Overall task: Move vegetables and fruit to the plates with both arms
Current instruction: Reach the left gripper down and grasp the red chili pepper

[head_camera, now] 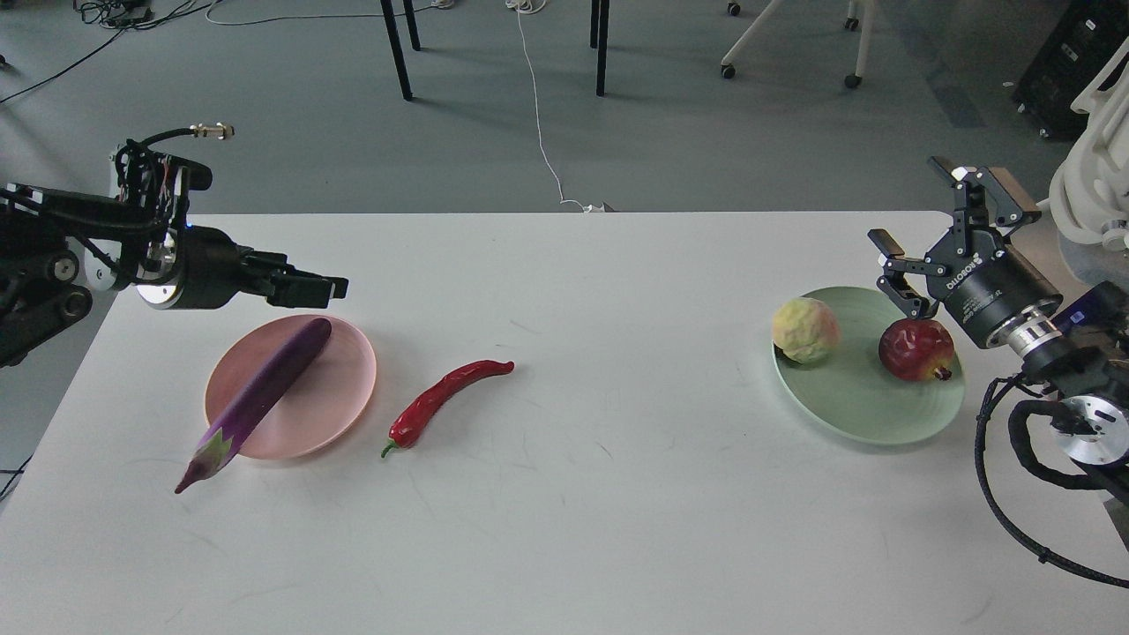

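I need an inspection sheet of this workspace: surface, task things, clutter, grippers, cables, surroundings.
Surface: white table, faint scuffs.
Task things: eggplant lies across the pink plate, its tip overhanging the near rim; chili on the table, beside that plate; yellow-green fruit and pomegranate on the green plate.
Clutter: nothing seen.
Grippers: left gripper above the pink plate's far rim, empty, opening unclear; right gripper open, empty, behind the pomegranate.
Cables: black cable loops off the right arm; white cord on the floor.
Surroundings: grey floor, chair legs.
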Motion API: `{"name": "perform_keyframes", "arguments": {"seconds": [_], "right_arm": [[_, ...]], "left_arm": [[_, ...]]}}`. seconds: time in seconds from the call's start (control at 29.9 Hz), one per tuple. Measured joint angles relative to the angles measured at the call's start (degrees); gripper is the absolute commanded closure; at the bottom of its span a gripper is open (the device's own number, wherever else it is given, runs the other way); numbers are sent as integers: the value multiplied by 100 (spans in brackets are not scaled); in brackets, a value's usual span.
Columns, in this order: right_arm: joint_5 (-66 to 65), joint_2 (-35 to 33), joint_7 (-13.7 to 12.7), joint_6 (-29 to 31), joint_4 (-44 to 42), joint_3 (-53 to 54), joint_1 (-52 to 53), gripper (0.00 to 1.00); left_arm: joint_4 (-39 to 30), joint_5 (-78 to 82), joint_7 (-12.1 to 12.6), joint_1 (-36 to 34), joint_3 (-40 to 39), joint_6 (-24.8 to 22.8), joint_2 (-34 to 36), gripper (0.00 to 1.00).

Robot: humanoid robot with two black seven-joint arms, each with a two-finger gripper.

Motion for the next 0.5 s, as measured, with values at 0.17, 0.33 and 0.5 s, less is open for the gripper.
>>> {"name": "perform_keyframes", "arguments": {"seconds": [0.17, 0.33, 0.5], "right_arm": [[-1, -22, 0, 0, 3, 0, -10, 2], [0, -42, 0, 0, 26, 16, -78, 2], [0, -62, 0, 1, 37, 19, -87, 2]], "left_arm": [[-334, 916, 7, -9, 26, 0, -680, 3], [-224, 1769, 13, 262, 95, 0, -1227, 3], [150, 2175, 9, 554, 104, 3, -1444, 4]]}}
